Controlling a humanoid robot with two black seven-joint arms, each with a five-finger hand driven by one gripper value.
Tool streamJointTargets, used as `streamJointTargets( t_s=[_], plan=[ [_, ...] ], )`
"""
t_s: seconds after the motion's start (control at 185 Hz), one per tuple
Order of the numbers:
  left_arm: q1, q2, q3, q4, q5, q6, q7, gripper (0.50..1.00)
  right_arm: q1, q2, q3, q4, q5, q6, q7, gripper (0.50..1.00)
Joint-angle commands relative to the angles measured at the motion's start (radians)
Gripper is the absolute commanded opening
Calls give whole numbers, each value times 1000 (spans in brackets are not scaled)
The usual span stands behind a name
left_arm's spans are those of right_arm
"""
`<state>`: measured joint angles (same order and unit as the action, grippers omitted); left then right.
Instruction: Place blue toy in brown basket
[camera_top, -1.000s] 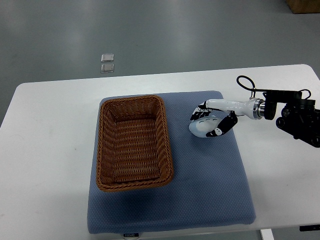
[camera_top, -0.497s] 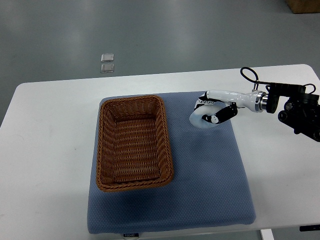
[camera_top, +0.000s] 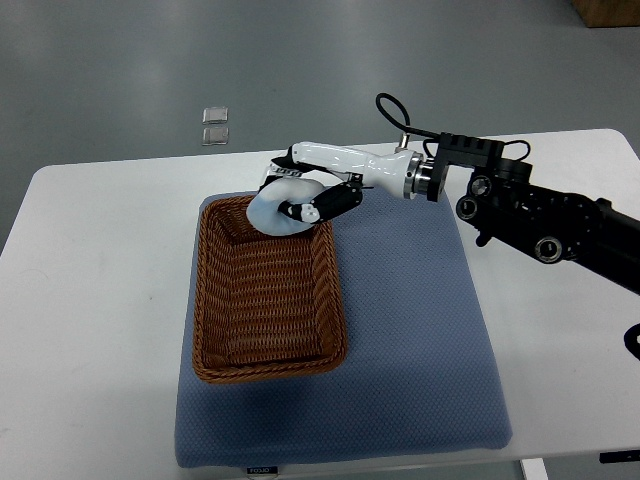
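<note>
The right robot hand (camera_top: 300, 195) has its fingers closed around the blue toy (camera_top: 277, 207) and holds it over the far end of the brown basket (camera_top: 268, 290), which stands on a blue mat (camera_top: 420, 330) on the table (camera_top: 90, 300).

White table (camera_top: 110, 300) with blue mat (camera_top: 420, 330) on grey floor (camera_top: 300, 70)

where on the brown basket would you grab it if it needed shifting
Grip a long side rim of the brown basket, coming from above, fingers over the edge. The left rim is the clearer choice: the walls are thin, upright wicker, the top is open, and that side lies away from the right hand, which holds the pale blue toy over the basket's far end.
</note>
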<state>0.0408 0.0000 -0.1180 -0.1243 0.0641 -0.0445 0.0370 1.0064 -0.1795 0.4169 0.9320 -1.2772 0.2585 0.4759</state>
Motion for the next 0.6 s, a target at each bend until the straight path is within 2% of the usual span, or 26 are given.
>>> streamJointTargets(
  t_s=[0.0, 0.043, 0.054, 0.059, 0.065, 0.07, 0.081, 0.086, 0.103, 0.108, 0.114, 0.119, 0.124, 0.13, 0.146, 0.157, 0.222, 0.314, 0.427, 0.459, 0.497, 0.595],
  plan=[
    [1, 0, 0, 0, 0, 0, 0, 1000, -5, 60, -30, -15, -8, -2, -31, 500],
    [1, 0, 0, 0, 0, 0, 0, 1000, -9, 74, -59, -29, -10, -4, -40, 500],
    [1, 0, 0, 0, 0, 0, 0, 1000, -11, 77, -66, -33, -11, -5, -42, 515],
    [1, 0, 0, 0, 0, 0, 0, 1000, -14, 80, -73, -36, -11, -5, -42, 549],
    [1, 0, 0, 0, 0, 0, 0, 1000, -14, 80, -73, -36, -11, -5, -42, 549],
    [1, 0, 0, 0, 0, 0, 0, 1000, -17, 83, -78, -39, -11, -8, -42, 580],
    [1, 0, 0, 0, 0, 0, 0, 1000, -17, 83, -78, -39, -11, -8, -42, 580],
    [1, 0, 0, 0, 0, 0, 0, 1000, -22, 84, -82, -42, -11, -10, -43, 606],
    [1, 0, 0, 0, 0, 0, 0, 1000, -26, 87, -84, -45, -11, -13, -43, 629],
    [1, 0, 0, 0, 0, 0, 0, 1000, -29, 89, -86, -48, -13, -18, -42, 653],
    [1, 0, 0, 0, 0, 0, 0, 1000, -29, 89, -86, -48, -13, -18, -42, 654],
    [-1, 0, 0, 0, -1, 0, 0, 1000, -35, 90, -87, -50, -13, -22, -42, 678],
    [-1, 0, 0, 0, -1, 0, 0, 1000, -35, 90, -87, -50, -13, -22, -42, 678],
    [1, 0, 0, 0, 0, 0, 0, 1000, -40, 90, -87, -53, -13, -27, -42, 703],
    [1, 0, 0, 0, 0, 0, 0, 1000, -45, 90, -89, -55, -11, -33, -42, 725],
    [-1, 0, 0, 0, 0, 0, 0, 1000, -52, 90, -89, -58, -10, -45, -43, 760],
    [1, 0, 0, 0, 0, 0, 0, 1000, -63, 92, -90, -59, 2, -79, -43, 829],
    [1, 0, 0, 0, -1, 0, 0, 1000, -68, 101, -89, -59, 4, -84, -43, 858],
    [1, 0, 0, 0, 0, 0, 0, 1000, -71, 98, -79, -58, 12, -74, -45, 860],
    [1, 0, 0, 0, -1, 0, 0, 1000, -71, 94, -78, -58, 25, -62, -46, 866],
    [-1, 0, 0, 0, 0, 0, 0, 1000, -71, 89, -75, -58, 59, -39, -57, 897],
    [1, 0, 0, 0, 0, 0, 0, 1000, -69, 69, -41, -58, 205, 27, -112, 897]
  ],
)
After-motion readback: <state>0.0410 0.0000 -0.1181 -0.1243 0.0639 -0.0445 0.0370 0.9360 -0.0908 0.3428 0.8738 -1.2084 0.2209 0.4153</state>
